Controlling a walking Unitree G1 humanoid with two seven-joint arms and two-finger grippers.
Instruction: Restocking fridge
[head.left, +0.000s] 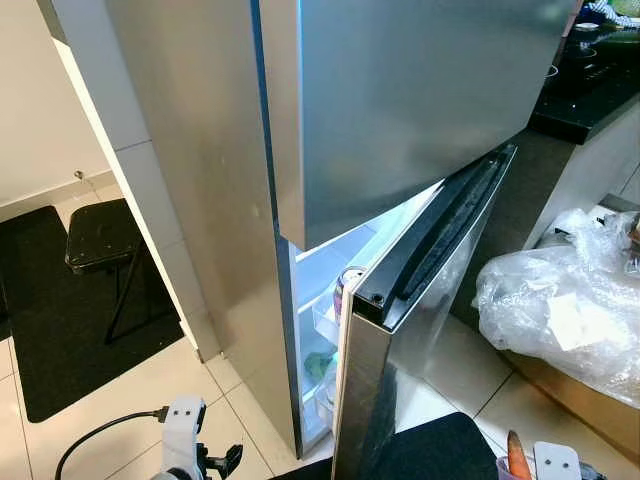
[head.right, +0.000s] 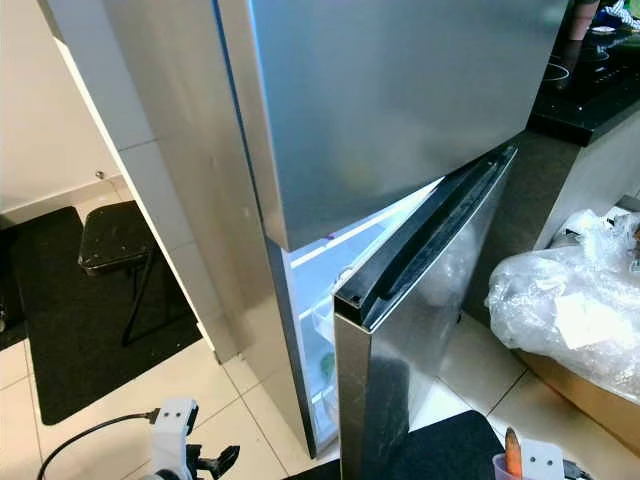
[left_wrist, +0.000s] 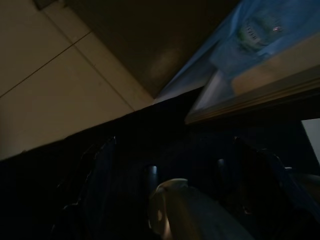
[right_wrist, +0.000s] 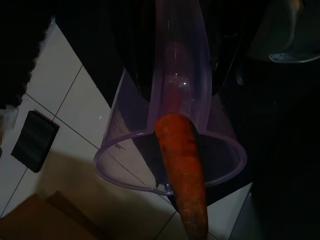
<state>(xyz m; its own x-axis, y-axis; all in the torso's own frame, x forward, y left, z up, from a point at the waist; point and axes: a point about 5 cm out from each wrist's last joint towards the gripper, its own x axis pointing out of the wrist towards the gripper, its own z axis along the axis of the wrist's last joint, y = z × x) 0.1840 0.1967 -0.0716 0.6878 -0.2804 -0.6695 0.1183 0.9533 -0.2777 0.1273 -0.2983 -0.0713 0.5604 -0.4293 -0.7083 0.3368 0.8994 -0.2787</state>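
The right gripper (right_wrist: 170, 85) is closed on a clear purple cup (right_wrist: 170, 165) that carries a carrot (right_wrist: 182, 170), and that load sits low at the robot's right, with the carrot tip (head.left: 514, 452) poking up above the cup rim. From the cup, the fridge (head.left: 400, 110) opening lies up and to the left, and the half-open lower door (head.left: 420, 290) stands directly between the two. The carrot's long axis runs along the cup and out past its rim, so it will lead any push forward and could tip out if the cup leans. The lit gap shows a can (head.left: 347, 283) on a door shelf (head.left: 325, 322) and something green lower down; the slot is narrow, bounded by the door's black seal on the near side and the cabinet edge on the far side. My judgement is that the door needs swinging wider before the cup can pass. The left gripper (left_wrist: 175, 200) is nearer that gap, down by the floor just left of the door's lower corner; its view is dark but shows that its fingers are spread, with no held object between them. To the right of the cup, a crumpled plastic bag (head.left: 560, 300) on a box limits room; the tiled floor (head.left: 120, 400) to the left is open.
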